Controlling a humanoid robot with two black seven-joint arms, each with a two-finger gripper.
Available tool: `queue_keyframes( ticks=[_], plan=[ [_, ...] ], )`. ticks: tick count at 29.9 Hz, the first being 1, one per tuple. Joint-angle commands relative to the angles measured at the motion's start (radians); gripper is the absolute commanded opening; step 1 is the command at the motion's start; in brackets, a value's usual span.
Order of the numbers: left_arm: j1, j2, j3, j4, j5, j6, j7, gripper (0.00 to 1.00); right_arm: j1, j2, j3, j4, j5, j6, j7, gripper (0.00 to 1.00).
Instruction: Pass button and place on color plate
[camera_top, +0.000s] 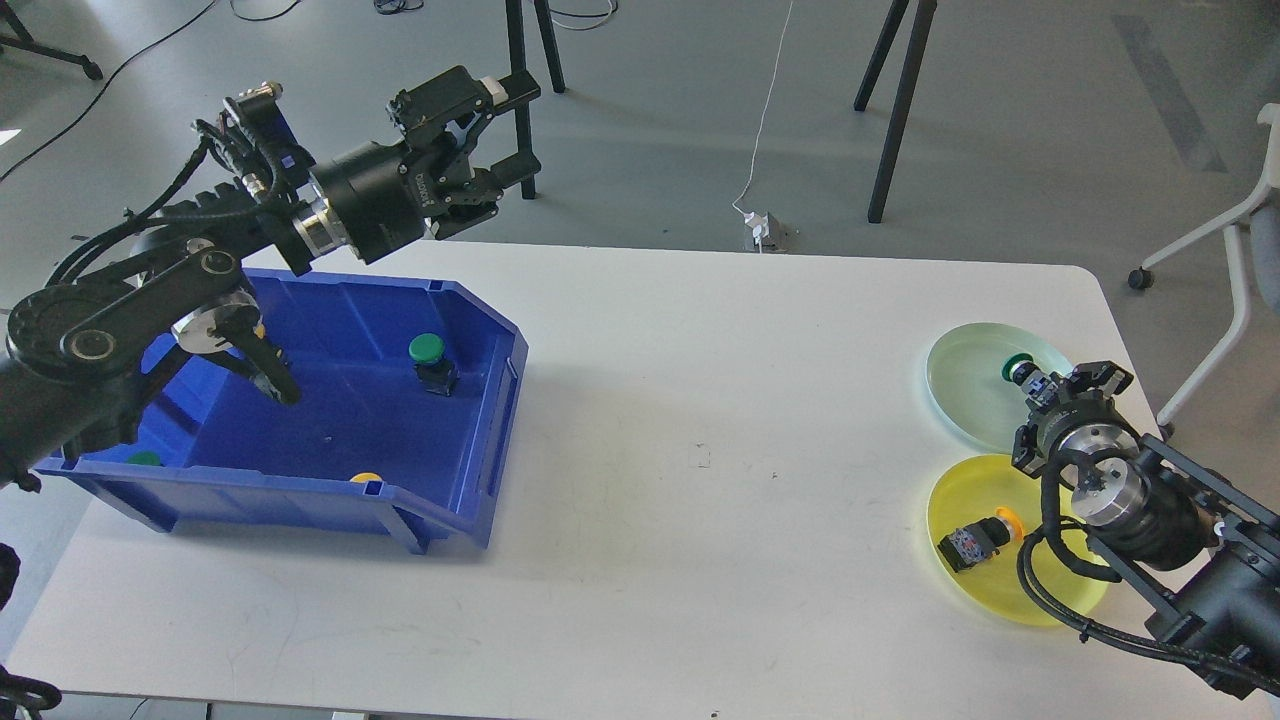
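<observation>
My right gripper (1046, 392) is opening to release a green-capped button (1019, 367) low over the pale green plate (965, 385) at the table's right side; I cannot tell whether the button touches the plate. The yellow plate (1040, 585) just in front holds a yellow-capped button (978, 541) lying on its side. My left gripper (520, 135) is open and empty, raised above the far edge of the table beside the blue bin (470, 500).
The blue bin at the left holds a green-capped button (429, 355), another green cap (145, 458) and a yellow cap (365, 478) near its front wall. Tripod legs (895, 110) and a chair (1245, 230) stand beyond the table.
</observation>
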Motion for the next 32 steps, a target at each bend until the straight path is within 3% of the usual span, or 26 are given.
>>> queue_keyframes(
  ticks=[1, 5, 10, 15, 19, 22, 26, 32],
  plan=[
    [0.001, -0.002, 0.000, 0.000, -0.001, 0.000, 0.000, 0.98, 0.006, 0.008, 0.005, 0.011, 0.004, 0.000, 0.000, 0.98],
    [0.007, -0.002, 0.000, 0.005, -0.031, 0.000, 0.000, 0.98, 0.011, 0.009, 0.061, 0.031, 0.012, 0.000, -0.001, 0.98],
    [0.007, -0.015, 0.000, 0.052, -0.119, 0.000, 0.000, 0.98, 0.011, -0.009, 0.107, 0.118, 0.009, 0.122, -0.003, 0.98],
    [0.016, -0.020, -0.003, 0.083, -0.199, 0.000, 0.000, 0.99, 0.023, -0.027, 0.186, 0.168, 0.005, 0.372, 0.011, 0.98],
    [0.022, -0.014, -0.018, 0.107, -0.310, 0.000, 0.000, 0.99, 0.069, -0.066, 0.153, 0.165, 0.004, 0.577, 0.057, 0.98],
    [0.038, -0.009, -0.034, 0.181, -0.427, 0.000, 0.000, 0.99, 0.098, -0.100, 0.104, 0.163, 0.002, 0.728, 0.100, 0.98],
    [0.045, -0.020, -0.035, 0.307, -0.508, 0.000, 0.000, 0.99, 0.115, -0.136, 0.061, 0.157, 0.013, 0.977, 0.114, 0.98],
    [0.067, -0.046, -0.043, 0.336, -0.545, 0.000, 0.000, 0.99, 0.152, -0.126, 0.070, 0.074, 0.062, 0.978, 0.121, 0.98]
  ],
)
